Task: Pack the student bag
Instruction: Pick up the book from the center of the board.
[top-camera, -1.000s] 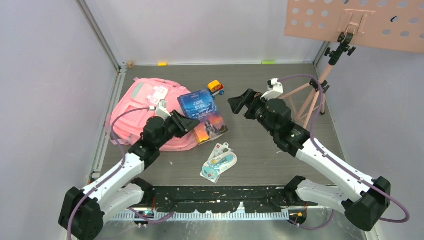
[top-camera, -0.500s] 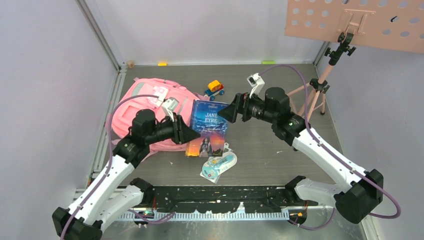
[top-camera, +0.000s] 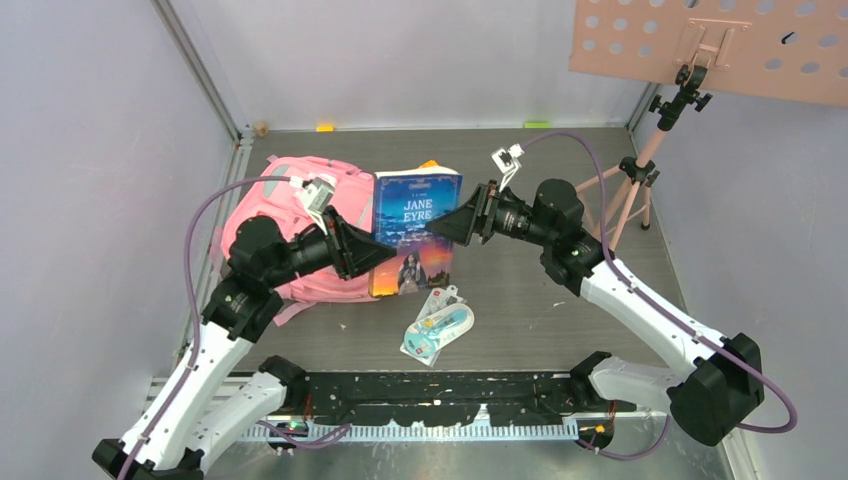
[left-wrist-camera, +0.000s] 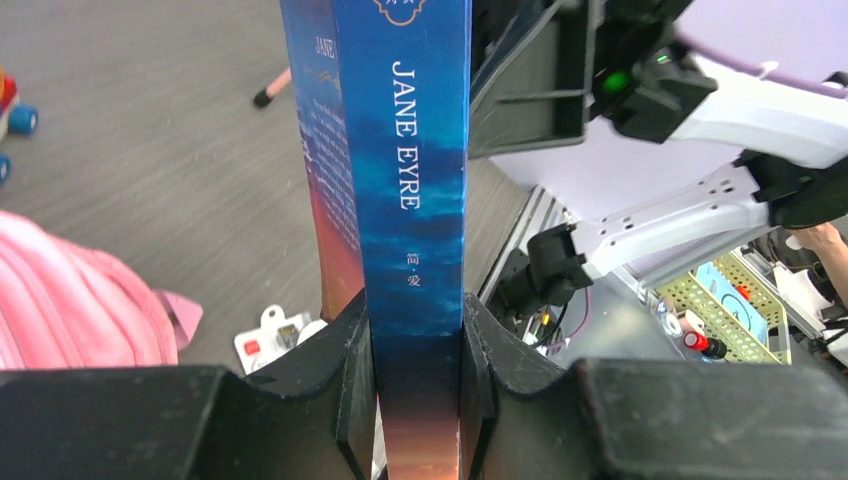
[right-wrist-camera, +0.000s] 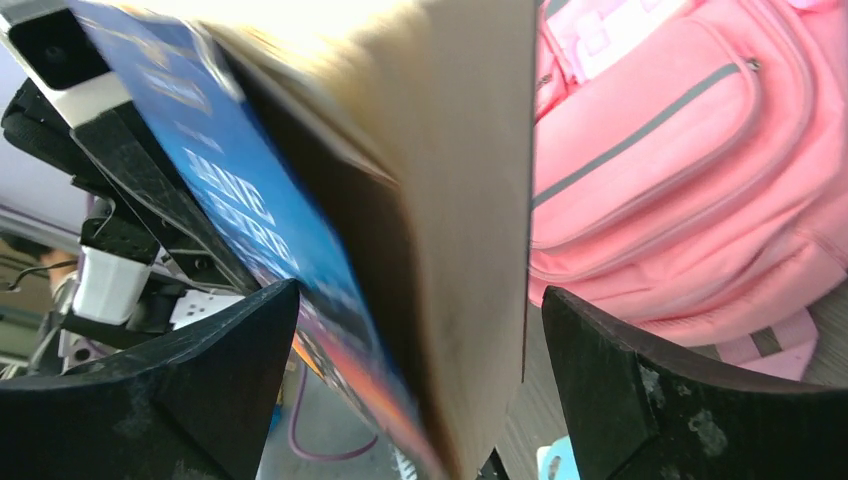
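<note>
Compared with 1 second earlier, the book (top-camera: 415, 215) is no longer lying slanted against the edge of the student bag (top-camera: 280, 200). It is now raised off the desk (top-camera: 540, 300) and held upright, with its "Jane Eyre" cover turned towards the overhead camera. The left pincer (top-camera: 368, 256) is clamped on the lower end of the spine, 1 finger pressed on each cover, as is shown plainly in the left wrist view. The right pincer (top-camera: 447, 227), which was well apart on the right 1 second earlier, is now brought up to the book's right edge. Its 2 fingers are spread wide, with the page edge between them and a gap on either side. The toy car (top-camera: 430, 164), seen in full before, is now almost wholly hidden behind the book.

The student bag is lying flat at the far left of the desk, just left of the raised book, and its place is unchanged. In the right wrist view its front pockets are seen zipped. Whether the main compartment is open, and what is inside, cannot be told. A blister pack (top-camera: 438, 328) is lying on the desk near the middle, nearer than the book.
</note>
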